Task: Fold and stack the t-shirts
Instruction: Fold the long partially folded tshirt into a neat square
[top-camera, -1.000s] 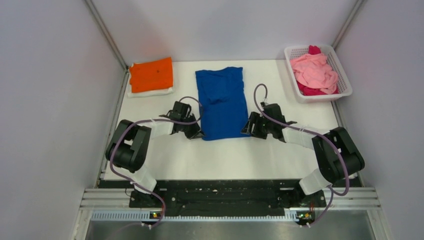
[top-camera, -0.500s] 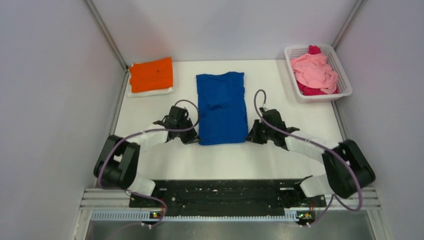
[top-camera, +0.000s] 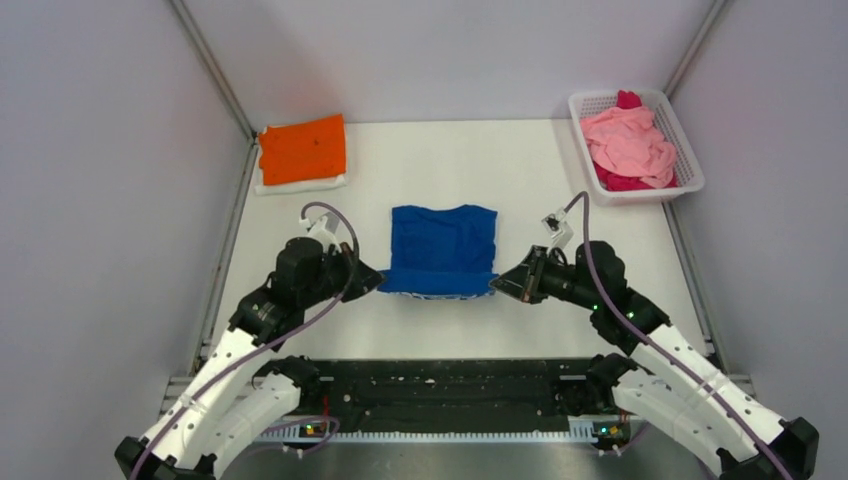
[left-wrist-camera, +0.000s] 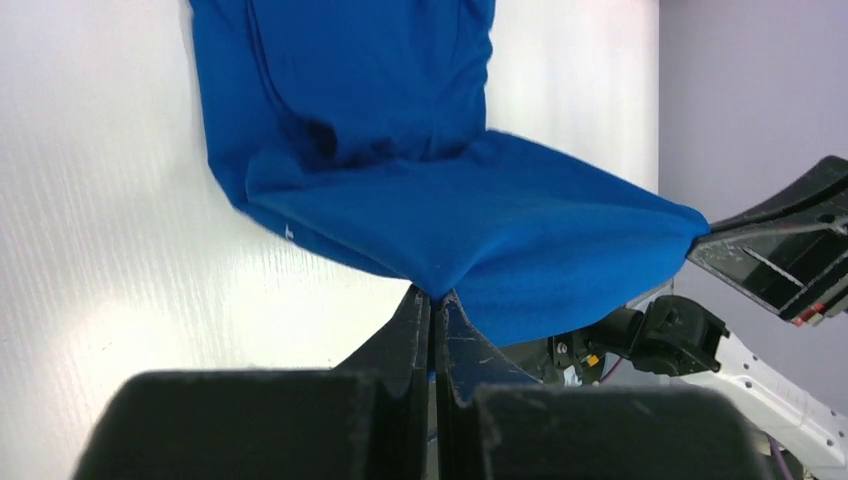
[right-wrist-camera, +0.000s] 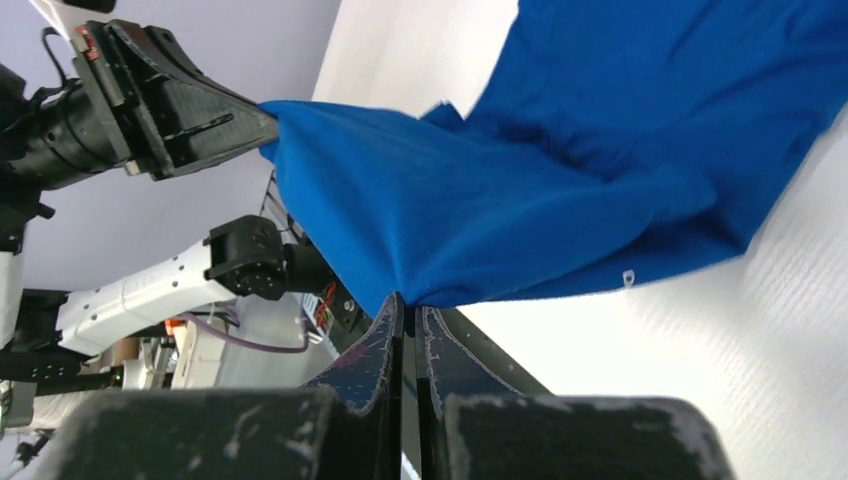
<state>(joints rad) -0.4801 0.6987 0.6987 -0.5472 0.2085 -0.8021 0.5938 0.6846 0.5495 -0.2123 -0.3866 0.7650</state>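
Note:
The royal-blue t-shirt (top-camera: 441, 247) hangs by its near edge above the middle of the table, its far part still lying on the surface. My left gripper (top-camera: 372, 284) is shut on the near left corner of the blue t-shirt (left-wrist-camera: 480, 230). My right gripper (top-camera: 503, 286) is shut on the near right corner of the same t-shirt (right-wrist-camera: 520, 200). The cloth is stretched between the two. A folded orange t-shirt (top-camera: 303, 149) lies at the back left on a white layer. Pink and magenta t-shirts (top-camera: 628, 142) are heaped in the basket.
A white mesh basket (top-camera: 689, 152) stands at the back right corner. Grey walls close in the table (top-camera: 440, 325) on the left, right and back. The black rail with the arm bases (top-camera: 440, 385) runs along the near edge.
Both grippers have lifted the near edge of the blue t-shirt off the table and both arms have pulled back towards me. The right gripper closed on its corner.

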